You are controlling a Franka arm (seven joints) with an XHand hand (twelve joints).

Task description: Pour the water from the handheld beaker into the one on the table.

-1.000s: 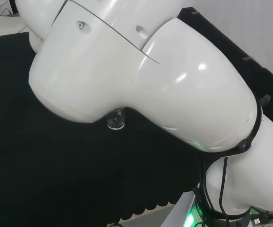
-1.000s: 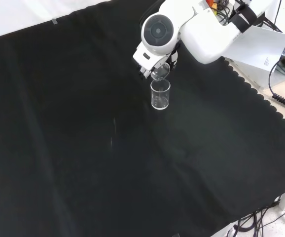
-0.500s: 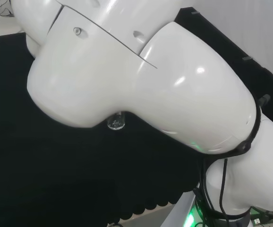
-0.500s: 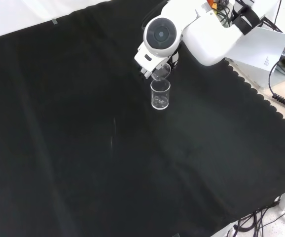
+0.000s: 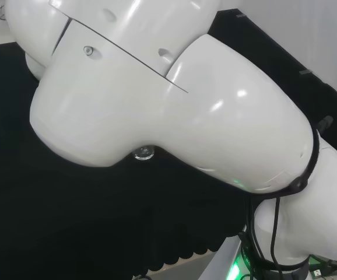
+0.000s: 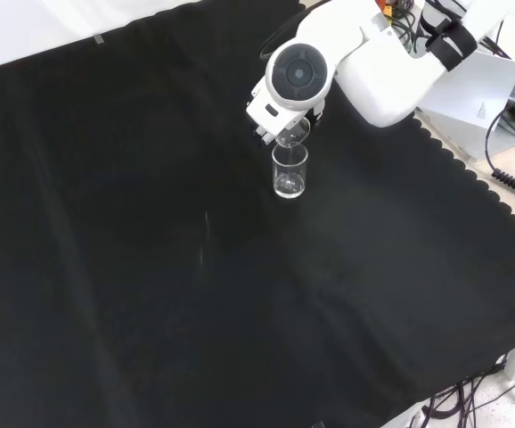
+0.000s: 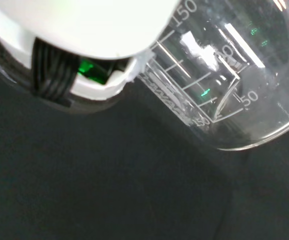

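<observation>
- The fingers (image 6: 266,134) peek out as small white tips below the arm's round grey cap (image 6: 298,73) in the front view; whether they are curled or straight I cannot tell, since the big link (image 6: 378,76) stands before most of the hand (image 7: 79,35).
- In the wrist view a blurred white part of the hand, with black cables and a green light beside it, lies right against the wall of a clear marked beaker.
- That handheld beaker (image 7: 224,75) is tipped far over, its printed scale lines running slantwise and its rounded base showing at the lower right.
- In the front view the same tipped beaker (image 6: 294,134) shows just under the grey cap, its mouth right above the rim of the beaker that stands on the worktop.
- The standing beaker (image 6: 290,170) is upright on the black cloth (image 6: 151,267), in the upper middle of the front view, just below the hand.
- A little clear liquid seems to glint at the standing beaker's base, but how much either vessel holds is too hard to tell through the glass.
- In the head view only the round glass bottom of the standing beaker (image 5: 143,154) peeks out under the arm's large white links (image 5: 157,93).
- The cloth covers the worktop to its scalloped edge (image 6: 471,178) at the front view's right, where cables and a grey box (image 6: 471,85) lie beyond.
</observation>
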